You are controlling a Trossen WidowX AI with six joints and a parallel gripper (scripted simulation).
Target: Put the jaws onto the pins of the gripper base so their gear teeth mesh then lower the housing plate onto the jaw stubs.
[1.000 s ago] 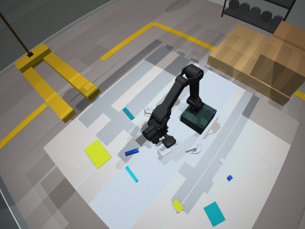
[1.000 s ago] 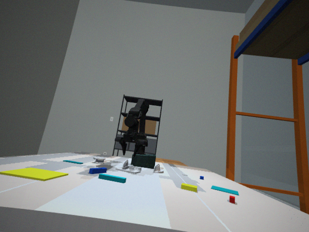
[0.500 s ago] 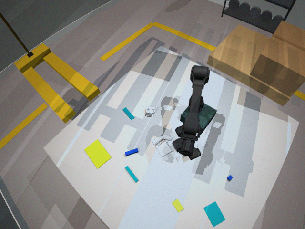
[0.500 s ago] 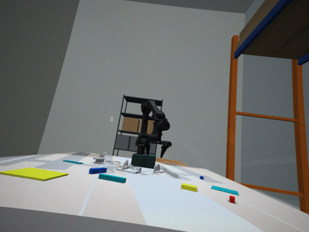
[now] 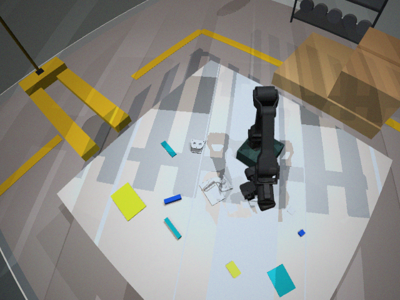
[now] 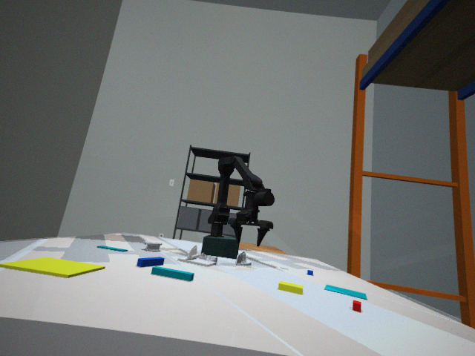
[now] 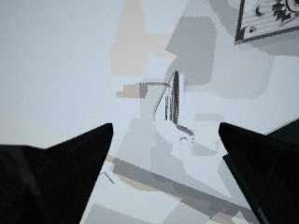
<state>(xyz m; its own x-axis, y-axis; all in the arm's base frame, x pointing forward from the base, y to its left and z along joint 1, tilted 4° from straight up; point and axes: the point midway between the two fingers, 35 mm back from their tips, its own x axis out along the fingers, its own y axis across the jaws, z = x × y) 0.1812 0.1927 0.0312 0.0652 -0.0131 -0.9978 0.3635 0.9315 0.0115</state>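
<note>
Just right of centre in the overhead frame, the black hand [image 5: 260, 194] [image 6: 248, 246] [image 7: 165, 128] hangs above the pale surface [image 5: 145, 258] [image 6: 115, 306] [image 7: 56, 70], spread wide with nothing between its fingers. Below it stands a white jaw [image 5: 252, 202] [image 6: 241, 258] [image 7: 175, 100], upright and thin; the wrist frame puts it between the two fingertips, apart from both, while the overhead frame hides most of it behind the hand. Left of that, near the middle of the overhead frame, the flat base plate [image 5: 214, 195] [image 6: 197, 262] lies with a second upright white piece [image 5: 225, 184] [image 6: 193, 251] at its upper right edge; whether that one is seated on a pin I cannot tell. The wrist frame cuts the plate off at upper right, well apart from the lone jaw. Up and left of the plate sits a two-holed white piece [image 5: 197, 145] [image 6: 153, 245], with a wide gap between them. On the left side, a blue block [image 5: 172, 199] [image 6: 150, 261] is the plate's nearer neighbour, and a yellow slab [image 5: 128, 201] [image 6: 53, 266] lies farther out, toward the surface's left corner. Cardboard boxes [image 5: 300, 61] crowd the upper right edge, well apart from the hand.
</note>
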